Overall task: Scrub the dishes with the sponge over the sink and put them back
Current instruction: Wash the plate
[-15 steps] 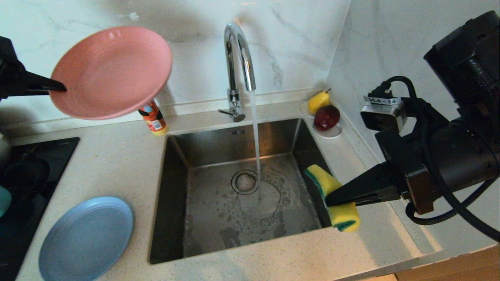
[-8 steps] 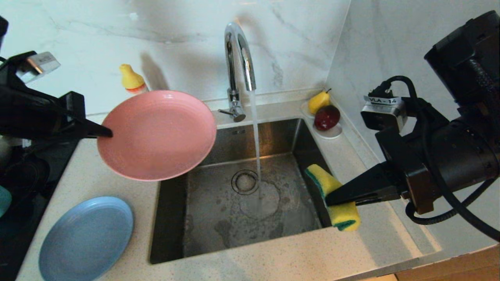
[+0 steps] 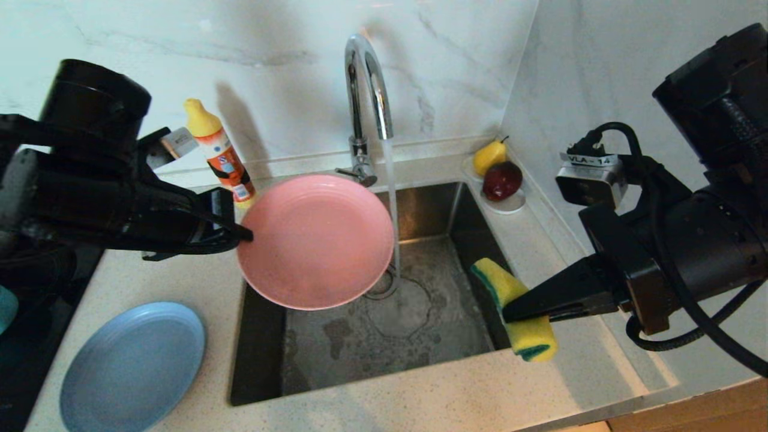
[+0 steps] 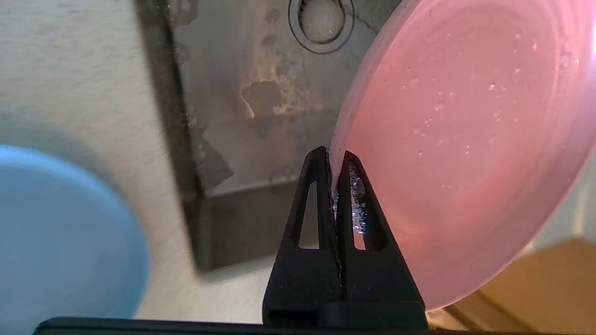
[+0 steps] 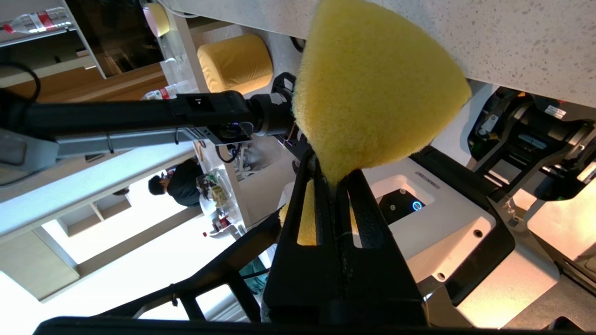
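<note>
Left hand [image 3: 243, 233] pinches the pink plate [image 3: 316, 241] by its rim above the sink [image 3: 264, 336]; right hand [image 3: 507, 312] clamps the sponge [image 3: 521, 312] over the sink's right edge.

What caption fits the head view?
Left gripper holds pink plate beside tap stream; right gripper holds sponge.

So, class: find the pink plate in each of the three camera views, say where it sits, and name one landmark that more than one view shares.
Head view: the pink plate is centre frame over the sink, its rim pinched by the left gripper.
Left wrist view: the plate fills the right side, edge clamped between the black fingers.
Right wrist view: not in it; only the sponge shows.
Shared landmark: the round drain.
</note>
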Motion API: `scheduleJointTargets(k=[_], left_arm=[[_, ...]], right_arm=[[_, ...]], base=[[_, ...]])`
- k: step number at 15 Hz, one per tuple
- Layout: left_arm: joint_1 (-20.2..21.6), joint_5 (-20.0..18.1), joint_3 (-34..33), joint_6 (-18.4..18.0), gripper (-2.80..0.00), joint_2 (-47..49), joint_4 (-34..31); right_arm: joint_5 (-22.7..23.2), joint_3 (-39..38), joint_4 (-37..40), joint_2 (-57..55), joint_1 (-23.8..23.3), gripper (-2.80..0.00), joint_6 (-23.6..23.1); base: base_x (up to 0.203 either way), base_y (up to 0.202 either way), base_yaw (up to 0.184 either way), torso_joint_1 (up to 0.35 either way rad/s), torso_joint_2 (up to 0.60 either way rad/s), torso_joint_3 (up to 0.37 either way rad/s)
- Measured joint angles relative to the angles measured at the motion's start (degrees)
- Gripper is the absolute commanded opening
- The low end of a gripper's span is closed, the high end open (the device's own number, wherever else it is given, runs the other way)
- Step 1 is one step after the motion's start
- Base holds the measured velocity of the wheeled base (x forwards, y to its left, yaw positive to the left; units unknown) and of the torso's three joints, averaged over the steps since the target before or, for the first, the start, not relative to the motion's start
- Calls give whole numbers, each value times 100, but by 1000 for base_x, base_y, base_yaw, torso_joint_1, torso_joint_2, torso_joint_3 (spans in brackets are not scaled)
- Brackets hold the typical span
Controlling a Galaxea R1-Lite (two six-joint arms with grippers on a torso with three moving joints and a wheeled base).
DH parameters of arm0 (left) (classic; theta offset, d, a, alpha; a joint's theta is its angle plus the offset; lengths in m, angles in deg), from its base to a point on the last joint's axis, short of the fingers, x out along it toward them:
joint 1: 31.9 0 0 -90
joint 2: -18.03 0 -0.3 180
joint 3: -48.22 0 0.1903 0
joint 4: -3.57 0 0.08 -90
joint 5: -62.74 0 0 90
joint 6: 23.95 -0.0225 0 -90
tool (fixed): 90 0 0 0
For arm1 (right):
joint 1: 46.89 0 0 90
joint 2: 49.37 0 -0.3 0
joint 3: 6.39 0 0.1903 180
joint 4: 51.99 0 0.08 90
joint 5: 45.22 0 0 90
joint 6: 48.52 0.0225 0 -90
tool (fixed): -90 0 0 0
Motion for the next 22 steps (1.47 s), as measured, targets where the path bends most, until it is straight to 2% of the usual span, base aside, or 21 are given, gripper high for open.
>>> scheduleJointTargets(k=[2,3,10,14,17,22], left_arm=[[-270,368,14,158,-280,326,338],[-362,436,61,203,-280,478,447],[-781,490,547,581,-280,1404,530],[-962,652,831,888,-280,1951,880],[-1011,633,1032,1024,-280,2240,956],[-1263,672,1087,1225,-280,2569,1063]], right_arm=[[-1,-41,-5,-5,-1,-280,-6],[7,-70,-16,-6,-4,-280,-9],[7,-204,-54,-59,-1,-280,-16],[9,-250,-54,-72,-1,-280,-46],[16,-284,-51,-78,-64,-280,-170],[18,-289,-49,-69,-80,-280,-177]], base=[[0,0,0,0,0,0],[0,0,0,0,0,0],[0,0,0,0,0,0],[0,0,0,0,0,0],[0,0,0,0,0,0],[0,0,0,0,0,0]])
